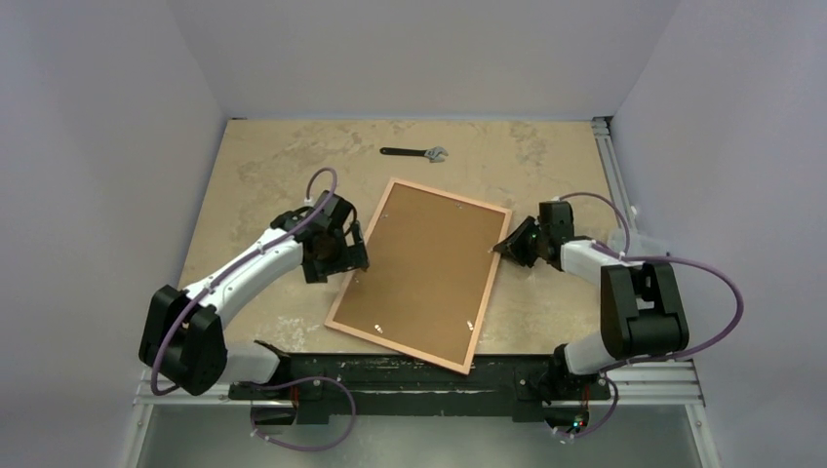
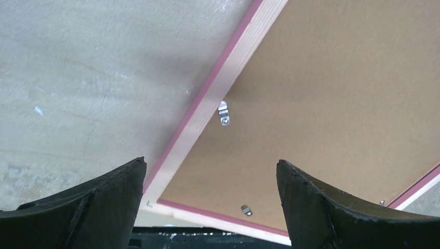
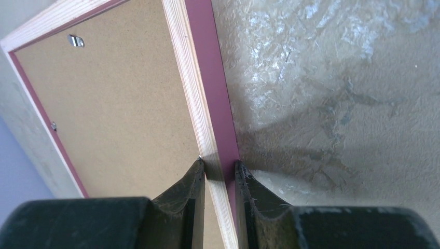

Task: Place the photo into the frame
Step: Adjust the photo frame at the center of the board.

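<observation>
Frame (image 3: 189,78) was seen back-up on the desk, right rail pinched by right gripper (image 3: 218,163), left gripper (image 2: 210,166) spread over left rail by a clip (image 2: 223,112); clips probably best turned off backing board (image 1: 419,273) first, photo unseen.

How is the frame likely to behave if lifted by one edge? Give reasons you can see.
Probably stiff: the frame has straight wooden rails and lies flat. Likely light for its size, being thin. Held by the narrow pinch of the right hand on one rail, it may tilt or swing.
</observation>
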Robot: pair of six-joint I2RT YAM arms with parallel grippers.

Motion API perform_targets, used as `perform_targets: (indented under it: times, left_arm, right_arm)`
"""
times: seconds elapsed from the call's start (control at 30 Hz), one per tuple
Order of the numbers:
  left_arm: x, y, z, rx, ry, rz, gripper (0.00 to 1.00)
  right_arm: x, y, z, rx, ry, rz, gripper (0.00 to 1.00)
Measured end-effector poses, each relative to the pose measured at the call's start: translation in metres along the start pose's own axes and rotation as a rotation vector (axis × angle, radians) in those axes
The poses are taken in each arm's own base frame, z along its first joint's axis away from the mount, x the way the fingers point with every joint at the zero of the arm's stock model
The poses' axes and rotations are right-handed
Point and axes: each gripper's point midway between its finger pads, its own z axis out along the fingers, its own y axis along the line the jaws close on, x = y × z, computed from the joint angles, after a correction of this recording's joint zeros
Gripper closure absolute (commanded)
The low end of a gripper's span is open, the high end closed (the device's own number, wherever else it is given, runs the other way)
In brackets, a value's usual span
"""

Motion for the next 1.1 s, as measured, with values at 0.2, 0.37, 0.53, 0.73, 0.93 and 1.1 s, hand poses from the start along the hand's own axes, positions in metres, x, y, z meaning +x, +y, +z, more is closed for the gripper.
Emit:
perform_targets:
  times: [0.2, 0.37, 0.53, 0.73, 0.93, 1.1]
  left_arm:
    - [0.027, 0.012, -0.014, 0.034, 0.0, -0.071, 0.14]
    - [0.07, 0.037, -0.015, 0.044, 0.034, -0.178, 0.18]
    - [0.088, 0.045, -0.016, 0.055, 0.044, -0.259, 0.22]
    - [0.101, 0.05, -0.003, 0.019, 0.081, -0.3, 0.37]
    - [0.109, 0.051, 0.019, -0.024, 0.125, -0.314, 0.57]
    - [0.105, 0.042, 0.023, -0.016, 0.133, -0.314, 0.83]
  right_arm:
    - [0.002, 0.002, 0.0, -0.045, -0.029, 0.08, 1.0]
    - [0.004, 0.003, -0.002, -0.071, -0.035, 0.076, 0.65]
    - [0.004, 0.012, -0.006, -0.111, -0.025, 0.058, 0.34]
    - [0.004, 0.014, -0.012, -0.112, -0.022, 0.03, 0.33]
    - [-0.002, 0.026, -0.033, -0.137, -0.049, -0.014, 0.33]
    - [-0.011, 0.045, -0.058, -0.185, -0.095, -0.072, 0.33]
